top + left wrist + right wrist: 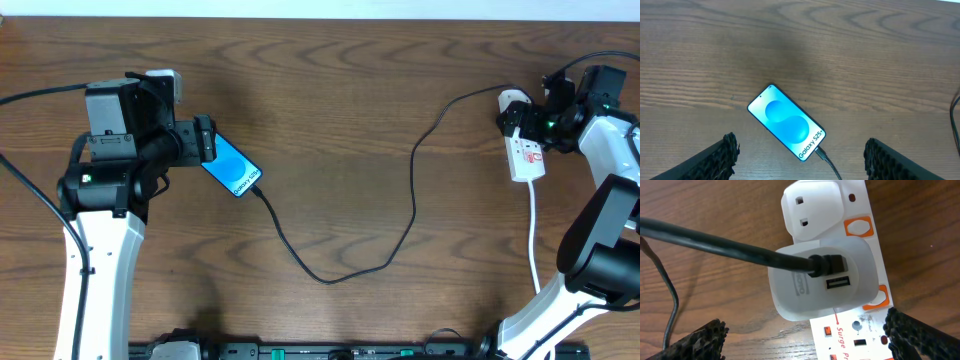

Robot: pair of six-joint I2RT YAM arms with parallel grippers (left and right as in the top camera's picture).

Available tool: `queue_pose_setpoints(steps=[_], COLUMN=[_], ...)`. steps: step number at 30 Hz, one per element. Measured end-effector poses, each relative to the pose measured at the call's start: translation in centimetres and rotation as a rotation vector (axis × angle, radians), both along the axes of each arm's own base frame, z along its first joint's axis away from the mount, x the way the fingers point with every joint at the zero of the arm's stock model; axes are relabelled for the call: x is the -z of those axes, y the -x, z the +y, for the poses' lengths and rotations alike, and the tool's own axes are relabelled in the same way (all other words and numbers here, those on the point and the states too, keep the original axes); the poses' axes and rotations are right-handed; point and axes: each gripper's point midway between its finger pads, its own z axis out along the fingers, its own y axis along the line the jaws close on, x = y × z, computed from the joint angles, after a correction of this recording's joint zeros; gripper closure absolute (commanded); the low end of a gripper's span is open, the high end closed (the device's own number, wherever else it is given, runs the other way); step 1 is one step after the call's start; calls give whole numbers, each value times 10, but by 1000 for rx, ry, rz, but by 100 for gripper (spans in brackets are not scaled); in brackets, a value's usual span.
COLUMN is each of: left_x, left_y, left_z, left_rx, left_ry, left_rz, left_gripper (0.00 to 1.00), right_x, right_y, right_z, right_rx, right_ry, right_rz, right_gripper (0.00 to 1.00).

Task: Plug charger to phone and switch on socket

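overhead and wrist views. the phone (233,168) is lying flat and slantwise on the wooden bench (330,80), screen up and showing bright blue with black "galaxy s25+" lettering (786,122). the charger (415,190) is meeting the phone's lettered end with its small plug tip (822,154), which is looking seated in the port. from there the thin black cable is trailing away from the phone in a loose loop and rising toward the socket (525,155), which is lying well apart from the phone on the far side of the bench. in the right wrist view the cable (715,245) is ending in a black connector pushed into a white adapter (805,290) sitting on the socket (840,330), next to a second white plug (815,205) and an orange switch (857,227). the left gripper (205,140) is hovering over the phone's unlettered end, its fingers (715,160) standing wide apart and gripping nothing. the right gripper (525,120) is hanging over the socket, far from the phone, its fingers (920,335) spread fully wide on either side of the adapter without touching it.
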Motion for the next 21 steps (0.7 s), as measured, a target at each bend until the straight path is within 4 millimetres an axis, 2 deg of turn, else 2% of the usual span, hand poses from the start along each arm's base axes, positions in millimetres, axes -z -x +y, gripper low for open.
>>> queue_pose_setpoints(steps=[7, 16, 21], left_x=[0, 0, 0], left_y=[0, 0, 0], left_z=[0, 0, 0], left_rx=[0, 0, 0], left_ry=[0, 0, 0], left_rz=[0, 0, 0], left_gripper=[18, 18, 18], right_x=[-1, -8, -6], right_y=[-2, -16, -16], right_z=[1, -4, -1], right_rx=[1, 8, 3], right_ry=[-6, 15, -5], right_rz=[-8, -79, -83], right_gripper=[1, 1, 1])
